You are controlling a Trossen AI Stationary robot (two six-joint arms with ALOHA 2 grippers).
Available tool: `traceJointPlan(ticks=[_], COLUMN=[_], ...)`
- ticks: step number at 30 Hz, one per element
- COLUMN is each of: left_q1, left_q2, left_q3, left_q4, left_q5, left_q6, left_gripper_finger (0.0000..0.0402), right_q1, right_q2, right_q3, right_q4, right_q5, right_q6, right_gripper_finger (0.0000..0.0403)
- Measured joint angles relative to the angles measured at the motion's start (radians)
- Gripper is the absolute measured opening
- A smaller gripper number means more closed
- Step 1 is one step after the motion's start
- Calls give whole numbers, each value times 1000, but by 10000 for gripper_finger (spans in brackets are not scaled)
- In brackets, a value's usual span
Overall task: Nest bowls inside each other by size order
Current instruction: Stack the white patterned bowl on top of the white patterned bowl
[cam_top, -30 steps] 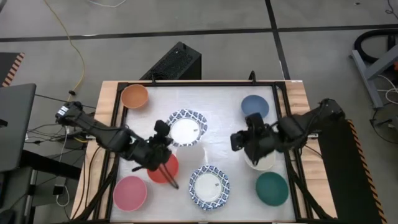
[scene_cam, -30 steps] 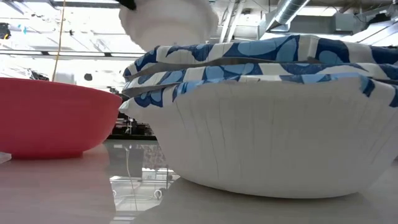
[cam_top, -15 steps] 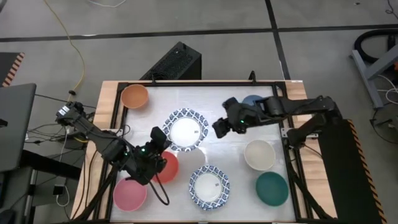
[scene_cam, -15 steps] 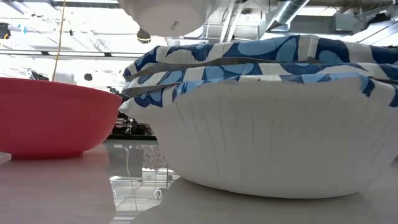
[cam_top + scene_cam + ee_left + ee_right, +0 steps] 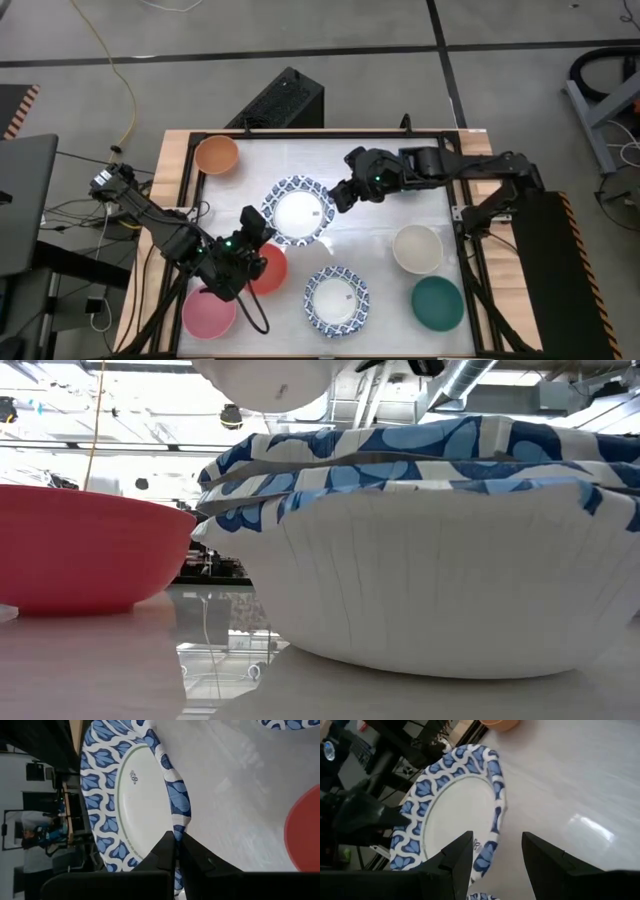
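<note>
While the right tool [image 5: 341, 196] hangs with its fingers [image 5: 459, 856] spread apart at the rim of the upper patterned bowl [image 5: 297, 209], the left tool [image 5: 254, 228] meets the same bowl at its opposite rim; the left wrist view shows its fingers [image 5: 165, 851] drawn together on the blue-patterned rim. This bowl is held up by the left tool above the middle of the white counter [image 5: 370, 250]. A second patterned bowl [image 5: 336, 300] lies toward the near edge, and the low view shows it carrying at least one more patterned rim nested within. Beside it stand the red bowl [image 5: 268, 270], partly under the left arm, and the pink bowl [image 5: 209, 311] at the near left corner. An orange bowl [image 5: 216, 154] occupies the far left corner. On the right side, the cream bowl [image 5: 417, 248] stands just above the teal bowl [image 5: 437, 302].
</note>
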Motion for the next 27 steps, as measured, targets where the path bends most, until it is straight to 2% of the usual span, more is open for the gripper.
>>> traceJointPlan(ticks=[15, 19, 25, 27], left_q1=[8, 6, 6, 7], left_q2=[0, 0, 0, 0], left_q3=[-1, -1, -1, -1], left_q4=[-2, -6, 8, 19], left_q5=[-32, -23, -26, -58], left_q6=[4, 0, -3, -14], left_gripper_finger=[0, 0, 5, 13], right_q1=[-11, -11, -11, -11], right_q2=[138, 146, 145, 143], right_q3=[0, 0, 0, 0], right_q4=[84, 85, 63, 65], right_q5=[-92, -91, -81, -73], right_q6=[-24, -19, -16, -15], right_gripper_finger=[181, 135, 20, 12])
